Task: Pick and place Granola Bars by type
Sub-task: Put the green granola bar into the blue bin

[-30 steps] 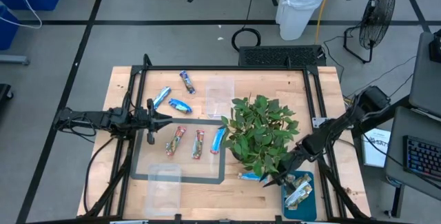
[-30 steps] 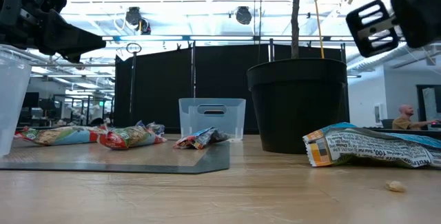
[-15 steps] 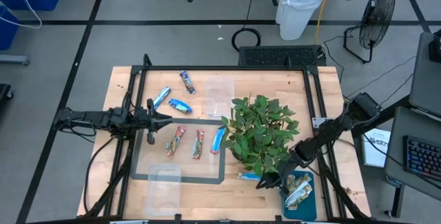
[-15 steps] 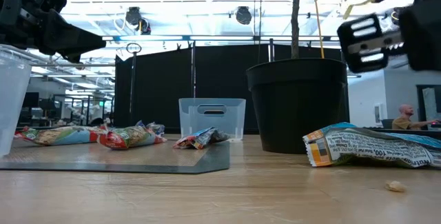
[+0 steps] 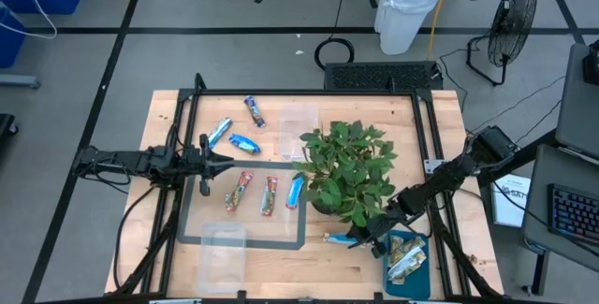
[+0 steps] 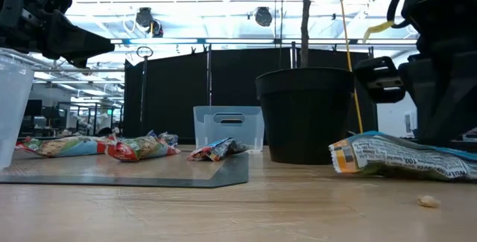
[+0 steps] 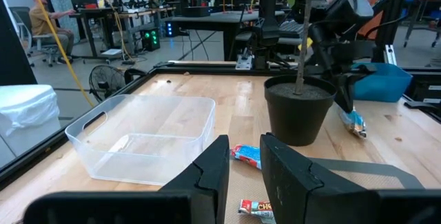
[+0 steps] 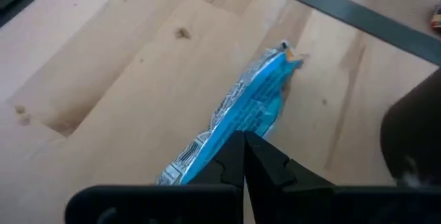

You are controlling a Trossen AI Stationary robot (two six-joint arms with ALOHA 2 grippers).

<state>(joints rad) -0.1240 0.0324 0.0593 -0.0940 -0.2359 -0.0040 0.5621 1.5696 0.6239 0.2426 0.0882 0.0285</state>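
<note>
two pincers: right pincer point(image 8: 242, 156) shut over blue bar point(image 8: 248, 110); left pincer point(image 7: 242, 158) slightly apart, empty

**Colours on your table**

You've got a shiny blue bar point(image 8: 241, 117) with white print on pale wood point(image 5: 281, 267), red-and-tan bars point(image 5: 240, 190) on a grey mat point(image 5: 192, 234), a black pot point(image 6: 305, 115), green leaves point(image 5: 348, 168), and a teal tray point(image 5: 418, 271).

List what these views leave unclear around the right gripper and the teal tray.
- Right gripper, shut over the blue bar: wrist view hides any contact; high view has leaves in front.
- Teal tray: bars inside too small to sort.
- Low view: the bar's far end is cut off by the edge.
</note>
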